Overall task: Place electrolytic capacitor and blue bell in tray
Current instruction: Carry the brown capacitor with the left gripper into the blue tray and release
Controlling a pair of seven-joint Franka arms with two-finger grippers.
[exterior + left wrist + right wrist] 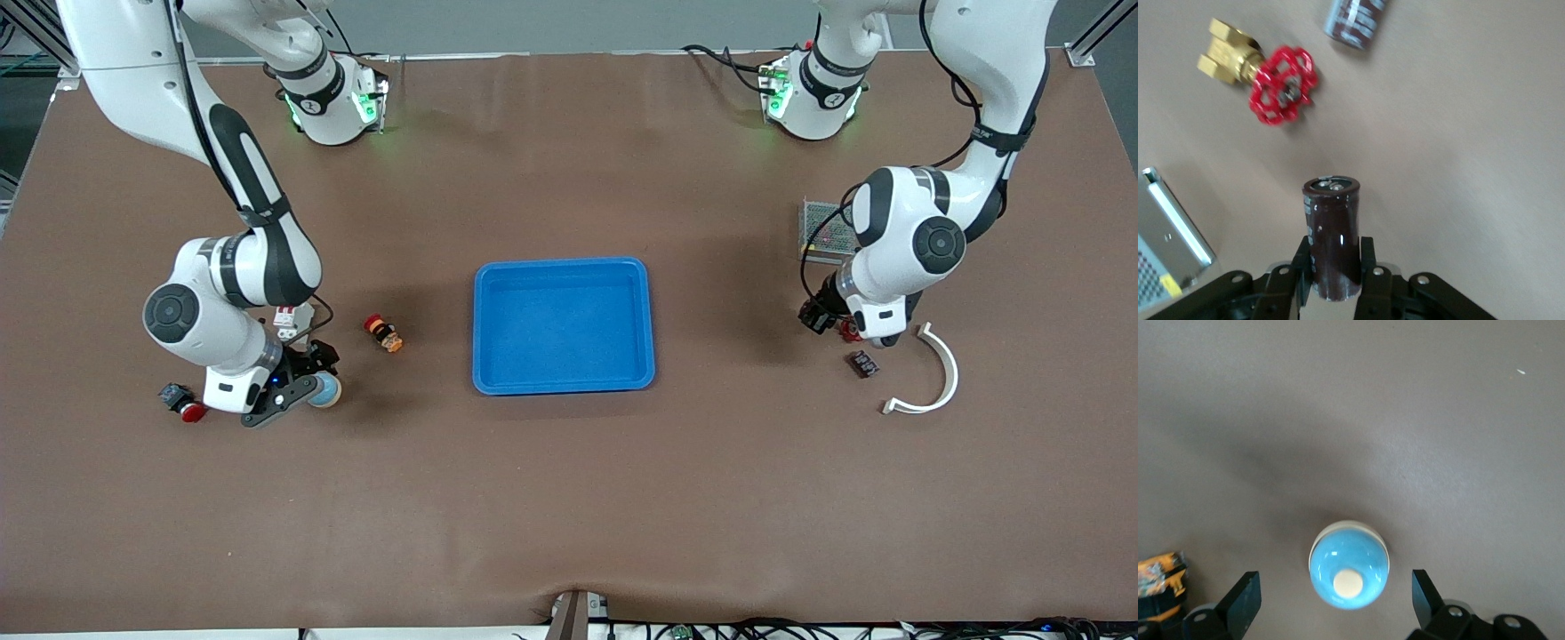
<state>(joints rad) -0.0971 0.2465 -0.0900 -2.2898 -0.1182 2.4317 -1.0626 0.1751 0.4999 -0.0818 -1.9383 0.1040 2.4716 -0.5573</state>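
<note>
While the left tool (pixel 1331 280) is clamping its fingers on the dark electrolytic capacitor (pixel 1331 233) near the red-handled valve (pixel 1281 85) at the left arm's end of the surface (pixel 569 498), the right tool (pixel 1335 600) is hanging wide around the blue bell (pixel 1349 565), and the blue tray (pixel 563 384) is sitting between the arms

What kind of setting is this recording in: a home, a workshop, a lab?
Most likely a robotics lab bench. Two fixed arms stand at a brown-covered table that carries a blue tray and loose parts: an electrolytic capacitor in the left gripper, a red-handled brass valve, and a blue bell.
</note>
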